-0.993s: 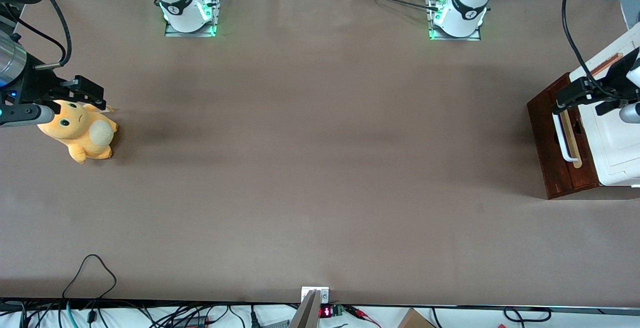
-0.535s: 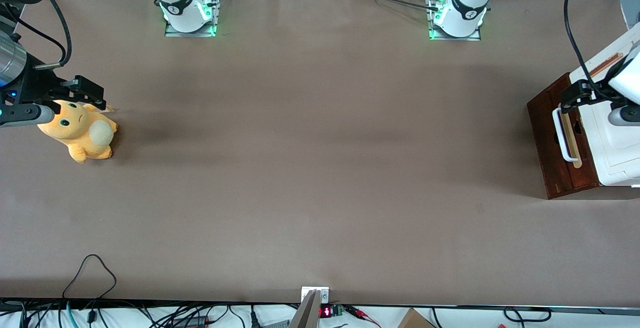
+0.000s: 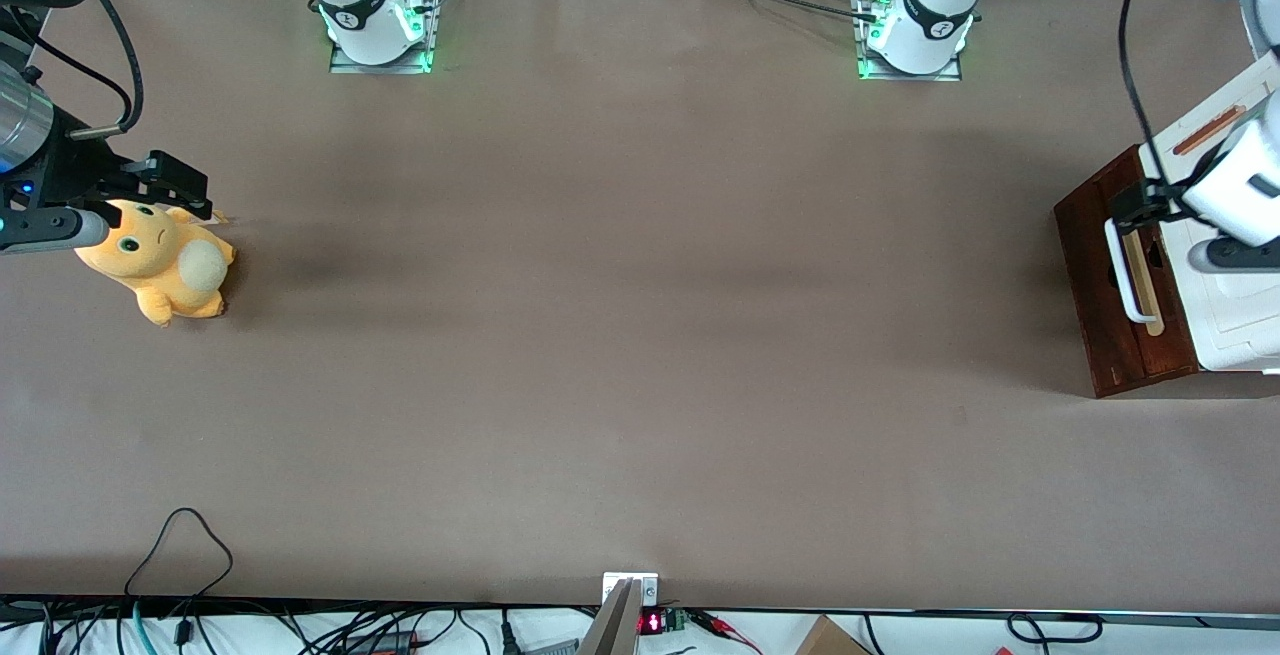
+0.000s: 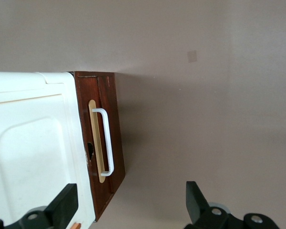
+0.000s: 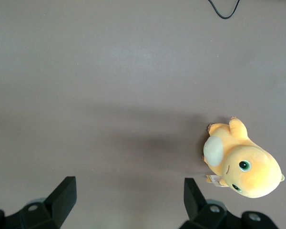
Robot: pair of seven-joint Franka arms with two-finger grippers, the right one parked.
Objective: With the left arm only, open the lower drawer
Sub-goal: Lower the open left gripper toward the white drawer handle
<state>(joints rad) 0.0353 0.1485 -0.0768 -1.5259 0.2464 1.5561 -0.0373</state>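
A: Front view placed the lower drawer [image 3: 1110,295] at the working arm's desk [image 3: 640,335] end, shut.

B: The gripper [image 4: 128,210] hovered above, fingers [image 4: 64,205] spread; descent to the white handle [image 4: 107,140] came next.

We see open desk [image 3: 640,335] in front of the lower drawer [image 3: 1095,295]; our end effector [image 4: 128,205], fingers spread, hangs above its white handle [image 4: 107,143], beside the cabinet [image 4: 33,148].

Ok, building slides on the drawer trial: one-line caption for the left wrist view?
Open gripper hovering above the white cabinet, lower drawer and its white loop handle not yet grasped.
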